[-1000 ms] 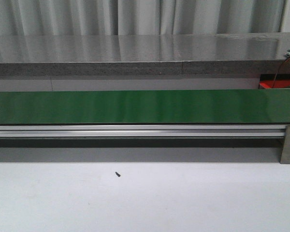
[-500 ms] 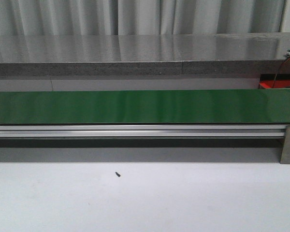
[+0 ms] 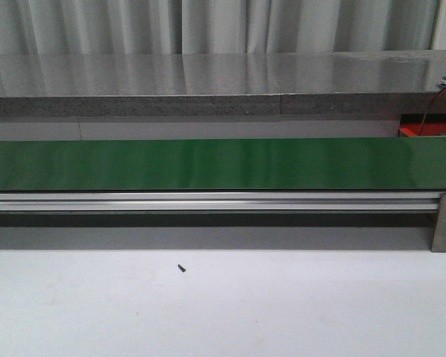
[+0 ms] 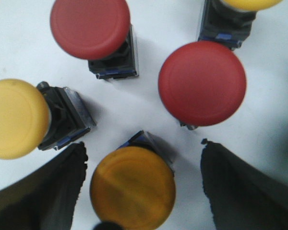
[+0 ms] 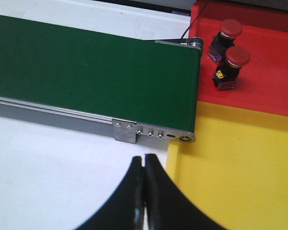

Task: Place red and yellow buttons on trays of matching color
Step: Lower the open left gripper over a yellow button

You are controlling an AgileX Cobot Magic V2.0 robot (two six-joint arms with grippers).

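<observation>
Two red buttons [image 5: 228,48] already lie on the red tray [image 5: 273,76], well beyond the right claw [image 5: 144,191] and past the belt's end — that much of the sorting looks done. The yellow tray [image 5: 230,167], just beside that claw, shows no button in the part that can be seen. The right claw is clenched on nothing, its fingers pressed together above the desk [image 5: 48,163] near the belt [image 5: 86,72].

Much is left. Under the left claw [image 4: 139,191] the supply waits on a white surface: an orange-yellow button [image 4: 132,188] sits between its spread fingers [image 4: 57,187], a second yellow button [image 4: 17,117] lies to one side, and two more red buttons [image 4: 201,82] lie farther off, with another yellow cap at the frame's edge. The left claw is released, gripping nothing yet — my judgement is that the orange-yellow one is the next pick.

No brand, label or writing can be read in any view.
</observation>
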